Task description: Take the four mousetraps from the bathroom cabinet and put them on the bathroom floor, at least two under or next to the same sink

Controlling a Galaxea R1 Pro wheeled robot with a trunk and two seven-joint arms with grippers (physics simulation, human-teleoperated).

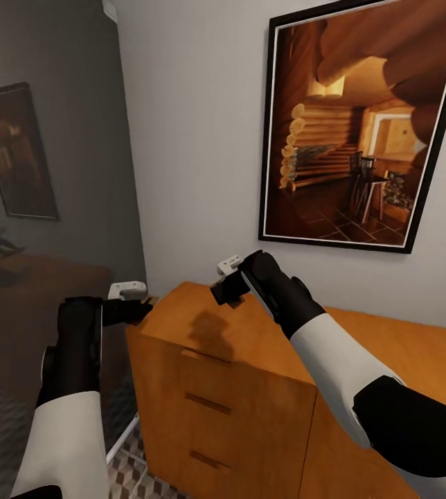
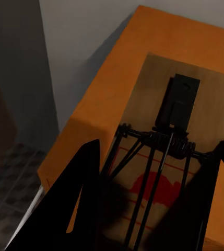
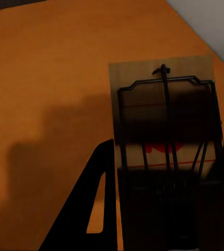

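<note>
Carrying calls for steady clamping: left gripper (image 2: 148,209) and right gripper (image 3: 166,209) each grip a mousetrap (image 2: 179,120) (image 3: 164,104) above the orange dresser (image 1: 251,388); lower both level onto the bathroom floor (image 1: 129,471).

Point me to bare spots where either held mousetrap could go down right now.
The orange dresser top is bare from below the right gripper toward the wall under the framed picture. A narrow strip of patterned floor shows between dresser and left arm, tight. Each gripper is shut on a mousetrap.
</note>
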